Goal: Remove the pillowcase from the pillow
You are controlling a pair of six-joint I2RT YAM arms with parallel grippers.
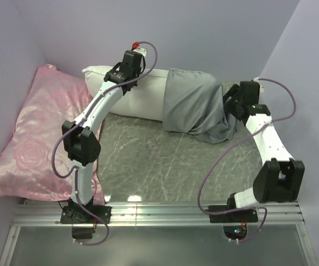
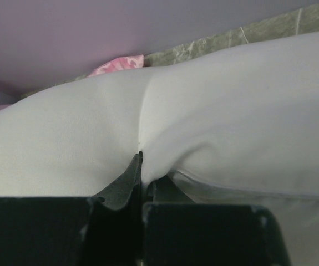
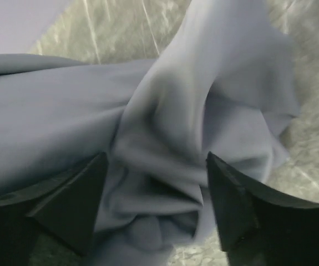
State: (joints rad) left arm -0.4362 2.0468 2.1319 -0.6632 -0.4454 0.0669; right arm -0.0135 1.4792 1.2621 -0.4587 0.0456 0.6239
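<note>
The white pillow (image 1: 134,94) lies along the back wall, its left half bare. The grey pillowcase (image 1: 195,105) covers its right half and bunches into loose folds towards the right. My left gripper (image 1: 120,73) is on the pillow's top left. In the left wrist view this gripper (image 2: 141,169) is shut, pinching a ridge of the white pillow (image 2: 214,111). My right gripper (image 1: 229,102) sits at the pillowcase's bunched right end. In the right wrist view its fingers (image 3: 92,183) stand wide apart, with crumpled pillowcase (image 3: 165,138) folds lying loose between them.
A shiny pink rose-patterned pillow (image 1: 37,133) leans in the left corner, its edge also seen in the left wrist view (image 2: 117,64). Purple walls close in at the back and both sides. The marbled grey tabletop (image 1: 148,160) lies in front, with a metal rail (image 1: 159,213) at the near edge.
</note>
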